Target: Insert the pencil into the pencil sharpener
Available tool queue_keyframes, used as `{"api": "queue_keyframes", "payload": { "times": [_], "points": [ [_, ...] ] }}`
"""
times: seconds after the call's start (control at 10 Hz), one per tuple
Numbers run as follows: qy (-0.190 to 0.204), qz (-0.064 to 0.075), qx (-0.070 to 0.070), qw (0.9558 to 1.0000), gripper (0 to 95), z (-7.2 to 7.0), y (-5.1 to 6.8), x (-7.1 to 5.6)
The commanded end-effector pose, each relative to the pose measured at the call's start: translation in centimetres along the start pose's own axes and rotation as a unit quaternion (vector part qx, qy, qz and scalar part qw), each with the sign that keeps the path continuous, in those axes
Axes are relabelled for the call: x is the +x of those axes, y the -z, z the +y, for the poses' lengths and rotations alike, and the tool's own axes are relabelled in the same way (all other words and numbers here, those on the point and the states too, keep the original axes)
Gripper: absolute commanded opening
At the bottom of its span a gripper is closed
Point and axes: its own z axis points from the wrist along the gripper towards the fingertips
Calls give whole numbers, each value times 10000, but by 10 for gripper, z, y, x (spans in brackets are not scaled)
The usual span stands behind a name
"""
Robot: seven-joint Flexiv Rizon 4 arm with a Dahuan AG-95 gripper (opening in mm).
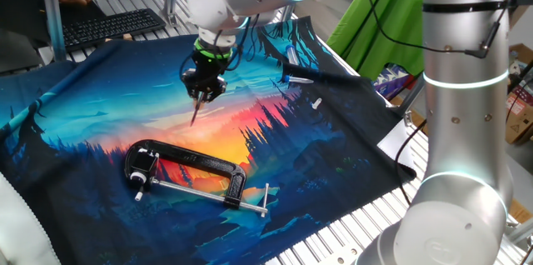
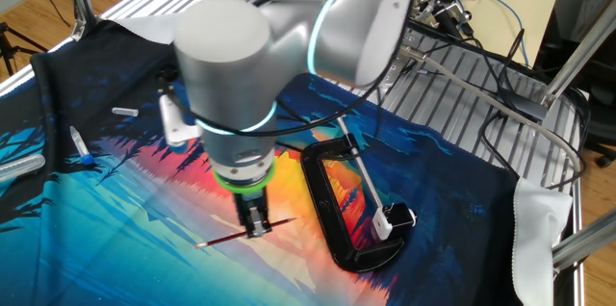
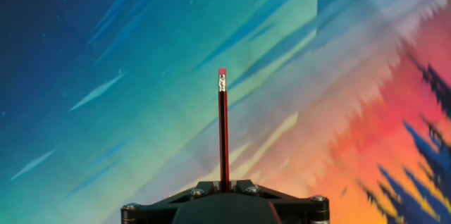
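Note:
My gripper point(image 1: 201, 95) is shut on the pencil point(image 1: 196, 113), a thin dark red stick that lies crosswise in the fingers, roughly level above the cloth. In the other fixed view the gripper point(image 2: 257, 227) holds the pencil point(image 2: 231, 238) near its middle, just above the orange part of the cloth. In the hand view the pencil point(image 3: 223, 132) runs straight out from between the gripper's point(image 3: 223, 184) fingers, with its pink eraser end farthest away. I cannot pick out the pencil sharpener with certainty in any view.
A black C-clamp point(image 1: 187, 167) with a silver screw rod lies on the printed cloth point(image 1: 75, 132) near the front; it also shows beside the gripper point(image 2: 337, 210). A clear long object point(image 1: 301, 74), a small white piece point(image 1: 316, 102) and a blue pen-like thing point(image 2: 79, 149) lie at the cloth's far side.

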Motion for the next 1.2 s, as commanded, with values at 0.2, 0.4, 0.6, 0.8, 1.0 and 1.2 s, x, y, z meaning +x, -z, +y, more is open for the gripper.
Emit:
{"api": "queue_keyframes", "payload": {
  "times": [0.2,0.4,0.6,0.8,1.0,1.2],
  "points": [
    [-182,51,-26,9998,0,6,5,21],
    [-185,73,-54,9998,0,9,6,33],
    [-172,34,-28,9998,0,12,4,45],
    [-313,41,-35,9995,0,19,3,62],
    [-396,12,-21,9992,0,24,0,75],
    [-461,0,-27,9989,0,27,-2,83]
  ]
}}
